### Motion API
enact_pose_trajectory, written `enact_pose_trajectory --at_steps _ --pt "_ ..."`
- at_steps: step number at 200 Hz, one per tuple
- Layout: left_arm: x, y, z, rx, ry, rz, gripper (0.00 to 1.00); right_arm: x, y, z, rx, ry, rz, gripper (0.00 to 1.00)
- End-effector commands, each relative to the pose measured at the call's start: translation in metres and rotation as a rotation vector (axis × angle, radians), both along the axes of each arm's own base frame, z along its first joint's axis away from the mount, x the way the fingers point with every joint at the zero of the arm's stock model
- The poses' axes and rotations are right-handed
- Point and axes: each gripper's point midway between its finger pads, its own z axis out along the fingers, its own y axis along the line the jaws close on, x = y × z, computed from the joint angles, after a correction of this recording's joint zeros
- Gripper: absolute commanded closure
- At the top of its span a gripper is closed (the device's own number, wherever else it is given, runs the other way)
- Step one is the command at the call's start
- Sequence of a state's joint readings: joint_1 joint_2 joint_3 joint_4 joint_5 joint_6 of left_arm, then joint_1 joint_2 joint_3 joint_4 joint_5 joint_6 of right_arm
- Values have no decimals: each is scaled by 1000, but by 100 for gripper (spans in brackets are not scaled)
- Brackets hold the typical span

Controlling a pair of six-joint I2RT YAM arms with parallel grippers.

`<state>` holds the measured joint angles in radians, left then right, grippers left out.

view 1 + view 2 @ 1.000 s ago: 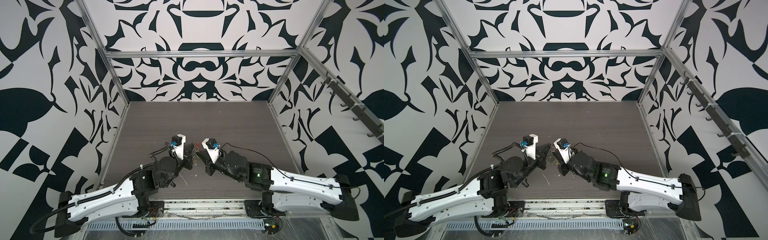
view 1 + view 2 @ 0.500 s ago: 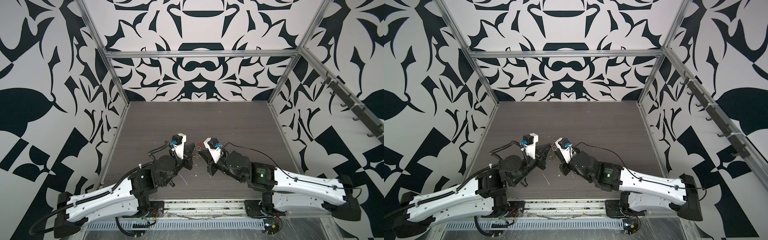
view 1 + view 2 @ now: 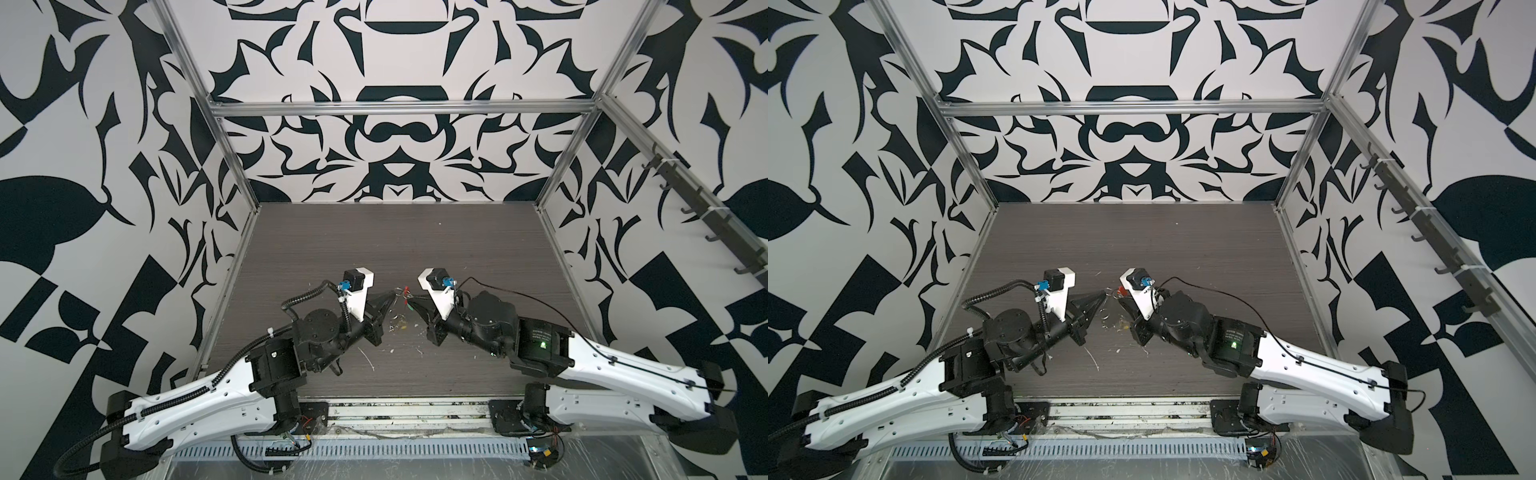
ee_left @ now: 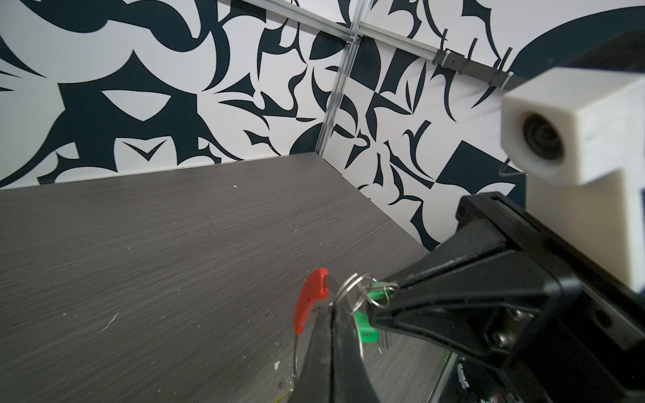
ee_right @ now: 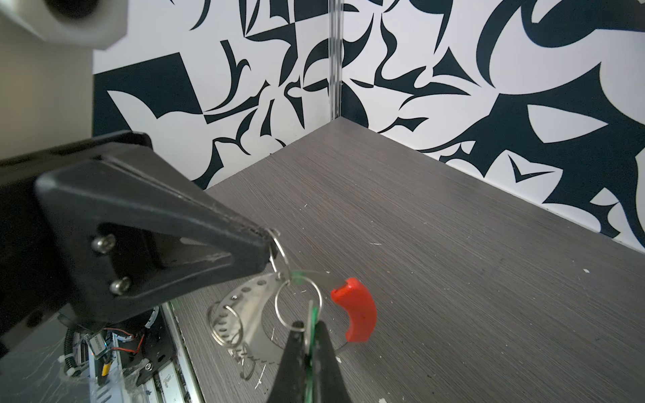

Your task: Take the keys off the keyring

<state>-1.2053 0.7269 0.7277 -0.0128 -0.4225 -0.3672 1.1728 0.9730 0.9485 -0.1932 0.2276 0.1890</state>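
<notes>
Held aloft over desk: keyring wire pinched shut in left gripper, green key clamped by its tag in right gripper; judged light, springy, slick, so flat tag the surest hold.

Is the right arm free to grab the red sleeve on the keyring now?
Probably not yet: the right arm's fingers are shut on the green tag and must release it first. The red sleeve hangs close by, with nothing between.
</notes>
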Motion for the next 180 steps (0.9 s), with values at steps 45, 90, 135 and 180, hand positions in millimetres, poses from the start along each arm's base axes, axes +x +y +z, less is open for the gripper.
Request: enact_pose_trajectory --at_steps 45,90,135,180 --pt "-6 7 27 -82 -46 -30 100 -12 -1 23 28 6 70 100" --pt "-8 3 25 -59 -55 -49 100 -17 3 22 10 23 107 100" --pt "-11 1 22 -34 -68 -71 100 -22 0 29 22 26 128 100" --pt "-11 0 18 -20 -83 -78 100 -27 1 34 37 45 151 100"
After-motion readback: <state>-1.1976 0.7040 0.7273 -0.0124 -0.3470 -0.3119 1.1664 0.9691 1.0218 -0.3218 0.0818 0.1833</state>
